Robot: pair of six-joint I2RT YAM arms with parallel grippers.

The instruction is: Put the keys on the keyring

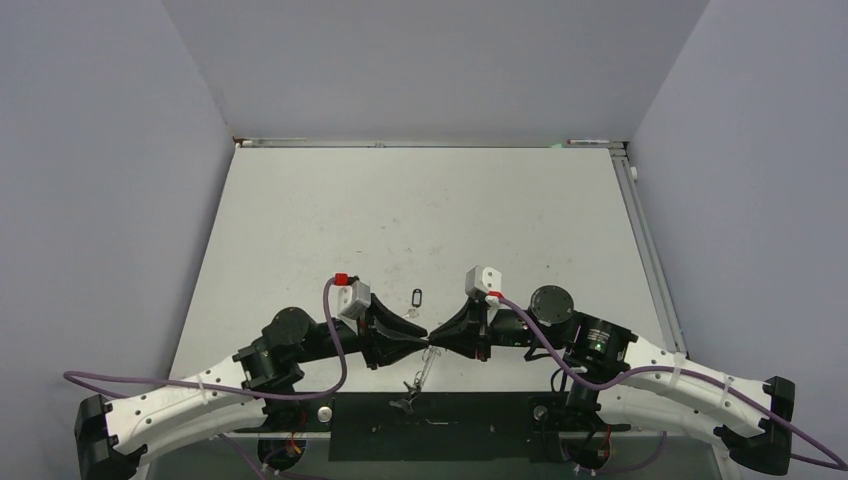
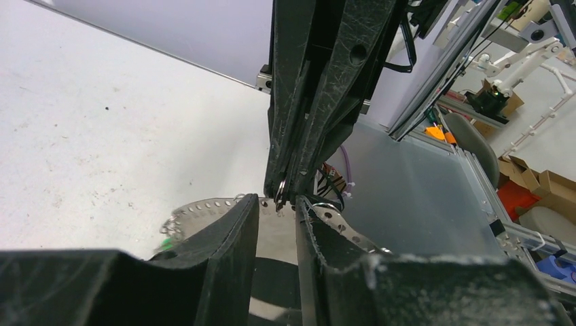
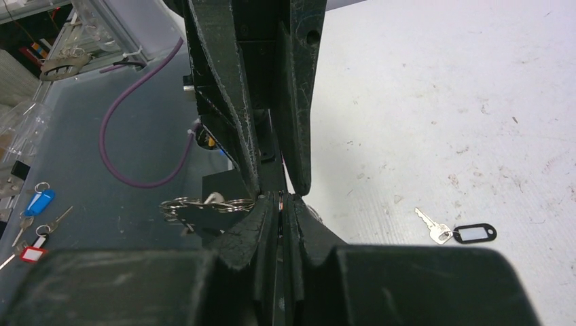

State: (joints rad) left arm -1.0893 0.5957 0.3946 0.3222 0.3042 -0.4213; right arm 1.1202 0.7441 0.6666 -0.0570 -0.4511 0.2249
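Note:
My two grippers meet tip to tip over the near table edge. The right gripper [image 3: 280, 200] [image 1: 437, 343] is shut on a thin silver ring of the keyring [image 3: 204, 202]. More of its rings and a dark piece stick out to the left of those fingers. The left gripper [image 2: 278, 202] [image 1: 418, 340] is open by a narrow gap, its tips on either side of that ring [image 2: 280, 189]. The keyring's strap [image 2: 204, 204], chain and green piece [image 2: 165, 242] hang below [image 1: 418, 375]. One silver key [image 3: 431, 226] with a black tag [image 1: 417, 296] lies on the table.
The key with the black tag lies just beyond the grippers. Purple cables [image 1: 340, 350] loop from both wrists. A dark plate [image 1: 440, 425] spans the near edge between the arm bases. Off the table, keys with blue [image 3: 37, 200] and red tags [image 3: 30, 252] lie on a grey surface.

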